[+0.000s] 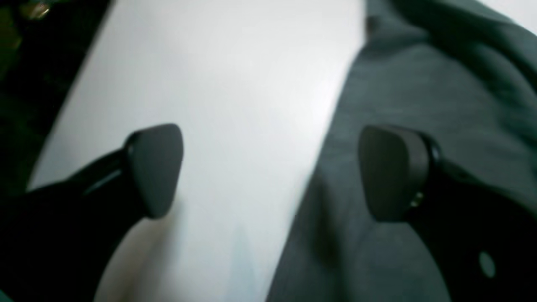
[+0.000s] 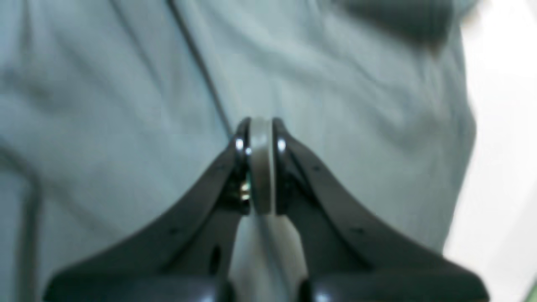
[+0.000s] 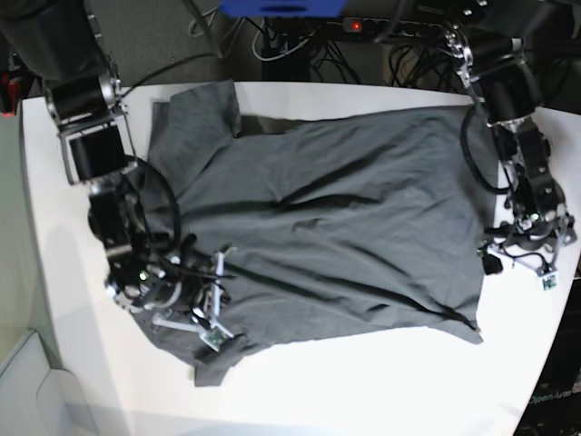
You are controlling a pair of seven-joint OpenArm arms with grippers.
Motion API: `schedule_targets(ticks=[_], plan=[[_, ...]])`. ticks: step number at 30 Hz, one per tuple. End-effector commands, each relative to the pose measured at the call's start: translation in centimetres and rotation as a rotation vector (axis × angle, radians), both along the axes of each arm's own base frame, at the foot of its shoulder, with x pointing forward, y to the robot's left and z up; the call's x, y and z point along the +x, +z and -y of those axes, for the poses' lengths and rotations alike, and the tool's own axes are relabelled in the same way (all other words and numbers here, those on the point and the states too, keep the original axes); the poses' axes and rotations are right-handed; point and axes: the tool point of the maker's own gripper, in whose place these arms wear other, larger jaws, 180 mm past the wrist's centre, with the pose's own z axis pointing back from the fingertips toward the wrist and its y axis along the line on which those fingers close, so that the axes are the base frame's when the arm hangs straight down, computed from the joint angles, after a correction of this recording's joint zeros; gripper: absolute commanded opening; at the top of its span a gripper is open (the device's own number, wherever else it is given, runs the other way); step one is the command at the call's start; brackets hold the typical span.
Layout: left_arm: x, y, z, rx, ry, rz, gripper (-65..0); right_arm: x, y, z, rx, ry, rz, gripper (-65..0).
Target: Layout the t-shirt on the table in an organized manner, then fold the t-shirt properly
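The dark grey t-shirt [image 3: 345, 209] lies spread over the white table [image 3: 363, 391], wrinkled, with one sleeve at the far left. My right gripper [image 3: 218, 282] is at the shirt's near-left part. In the right wrist view it [image 2: 261, 126] is shut and empty, above the t-shirt [image 2: 126, 105]. My left gripper [image 3: 495, 259] is at the shirt's right edge. In the left wrist view it [image 1: 272, 172] is open and holds nothing, one pad [image 1: 392, 172] over the t-shirt [image 1: 440, 92] and the other over bare table [image 1: 230, 105].
Cables and a power strip [image 3: 363, 25] lie beyond the table's far edge. The table's edge and a dark drop [image 1: 25, 84] show at the left of the left wrist view. Bare table [image 2: 503, 126] lies right of the shirt in the right wrist view.
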Motion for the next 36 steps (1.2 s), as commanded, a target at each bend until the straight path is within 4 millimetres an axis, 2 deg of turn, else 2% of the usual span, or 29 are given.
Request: schedule_targets(ticks=[1, 4, 9, 13, 18, 21, 24, 28, 32, 36], plan=[[0.0, 1.5, -0.1, 0.011, 0.0, 0.041, 0.0, 2.1, 2.6, -1.7, 0.058, 0.016, 0.066, -65.0], [-3.3, 1.4, -1.2, 0.031, 0.035, 0.01, 0.0, 3.8, 2.0, -4.0, 0.111, 0.037, 0.042, -65.0], [-7.0, 1.9, -1.2, 0.073, 0.035, -0.046, 0.0, 5.8, 0.9, -6.9, 0.215, 0.048, 0.024, -65.0], [-9.6, 2.5, 0.2, 0.088, 0.022, -0.074, 0.0, 6.8, 0.5, -6.8, 0.297, 0.007, 0.034, -65.0], [-11.3, 3.4, 2.0, 0.089, 0.007, -0.056, 0.0, 7.4, 1.2, -6.6, 0.327, -0.002, 0.079, -65.0], [-11.2, 2.9, 3.0, 0.064, 0.003, -0.053, 0.0, 8.0, 0.9, -5.7, 0.306, -0.061, 0.1, -65.0], [-11.1, 2.4, 4.0, 0.031, 0.007, -0.048, 0.0, 7.0, -1.2, -4.7, 0.289, -0.094, 0.074, -65.0], [-11.0, 2.3, 4.6, 0.011, 0.007, -0.039, 0.0, 6.3, -2.4, -3.7, 0.293, -0.114, 0.074, -65.0], [-11.0, 2.0, 4.8, 0.002, 0.008, -0.04, 0.0, 6.3, -3.6, -0.1, 0.246, -0.192, 0.086, -65.0], [-11.2, 1.1, 4.8, -0.009, 0.011, -0.064, 0.0, 5.8, -4.7, 2.5, 0.212, -0.223, 0.077, -65.0]])
